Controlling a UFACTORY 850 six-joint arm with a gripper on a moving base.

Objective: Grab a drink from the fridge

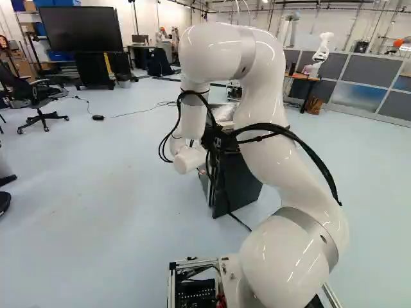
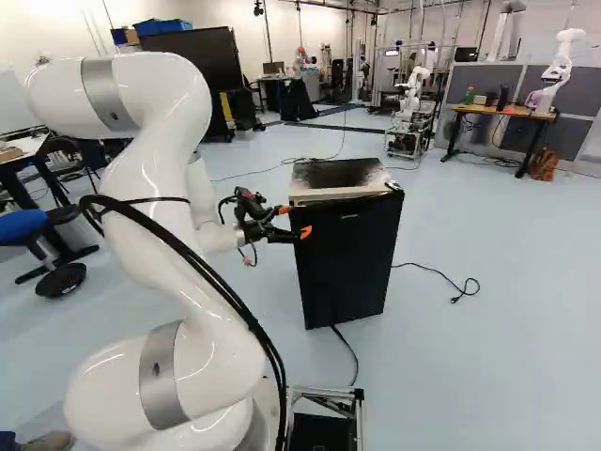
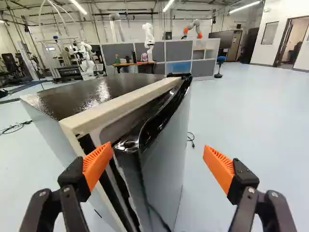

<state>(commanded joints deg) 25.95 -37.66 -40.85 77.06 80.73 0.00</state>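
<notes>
You have one black fridge (image 2: pixel 347 272) on the floor ahead of your arm, with one door (image 3: pixel 169 137) standing slightly ajar. One claw (image 2: pixel 297 221) is noted at its upper front edge, its two fingers spread wide and gripping nothing. The door's free edge lies between them: one orange pad (image 3: pixel 97 165) is at the gap between door and body, the other (image 3: pixel 219 168) well apart on the door's outer side. You cannot tell whether the first touches. The fridge's inside is hidden from you, so any drink's place cannot be told. In the left base view, your arm and its black hoses (image 1: pixel 282 131) cover the claw and part of the fridge. One large screen (image 1: pixel 80 29) stands at that view's upper left.
</notes>
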